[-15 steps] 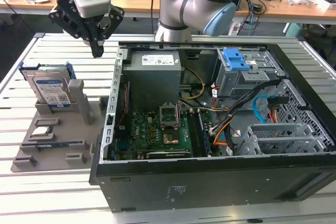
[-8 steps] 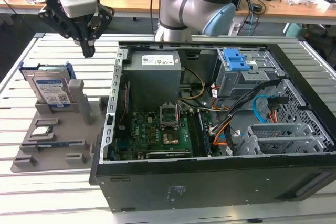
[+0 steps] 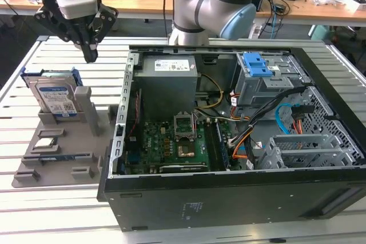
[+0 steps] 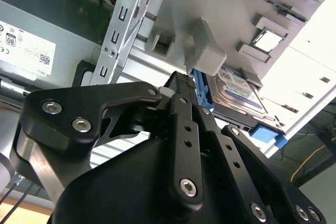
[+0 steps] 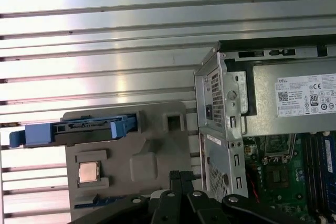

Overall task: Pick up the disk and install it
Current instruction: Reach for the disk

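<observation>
Disk (image 3: 56, 96): silver-grey, white-and-blue label, bright blue frame, upright in grey holder (image 3: 86, 112).
Claw (image 3: 90, 57): clenched, empty, above the holder.

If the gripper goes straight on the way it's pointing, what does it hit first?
The gripper would probably meet the grey holder first, beside the disk, not on it; depth is uncertain.

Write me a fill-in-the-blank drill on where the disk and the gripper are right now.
1. The disk stands on edge in a grey holder, clipped in a ___ plastic frame.
2. The gripper hangs ___ the holder, holding nothing.
3. The disk sits to the exterior view's ___ of the open computer case.
Missing words: blue; above; left.
</observation>
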`<state>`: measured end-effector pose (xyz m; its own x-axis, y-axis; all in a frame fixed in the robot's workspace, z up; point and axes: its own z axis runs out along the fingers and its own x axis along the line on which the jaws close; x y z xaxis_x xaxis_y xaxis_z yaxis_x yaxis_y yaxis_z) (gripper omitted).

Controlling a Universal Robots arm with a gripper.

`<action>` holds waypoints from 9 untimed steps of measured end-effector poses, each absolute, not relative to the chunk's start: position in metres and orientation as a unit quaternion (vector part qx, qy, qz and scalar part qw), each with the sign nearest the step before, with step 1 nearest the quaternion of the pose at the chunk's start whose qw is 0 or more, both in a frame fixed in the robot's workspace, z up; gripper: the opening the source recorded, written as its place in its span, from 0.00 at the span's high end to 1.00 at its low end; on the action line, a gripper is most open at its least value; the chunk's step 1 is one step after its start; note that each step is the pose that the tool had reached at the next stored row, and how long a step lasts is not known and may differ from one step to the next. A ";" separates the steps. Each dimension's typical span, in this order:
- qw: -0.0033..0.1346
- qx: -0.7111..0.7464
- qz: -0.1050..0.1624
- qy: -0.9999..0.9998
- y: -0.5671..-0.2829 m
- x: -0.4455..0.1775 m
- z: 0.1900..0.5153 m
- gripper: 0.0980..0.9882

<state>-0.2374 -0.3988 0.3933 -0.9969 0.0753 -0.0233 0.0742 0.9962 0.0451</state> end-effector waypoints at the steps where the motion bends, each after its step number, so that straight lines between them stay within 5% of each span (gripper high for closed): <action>1: 0.013 0.037 0.022 0.999 -0.399 -0.238 0.393 0.99; 9: 0.012 0.037 0.022 0.999 -0.399 -0.249 0.393 0.99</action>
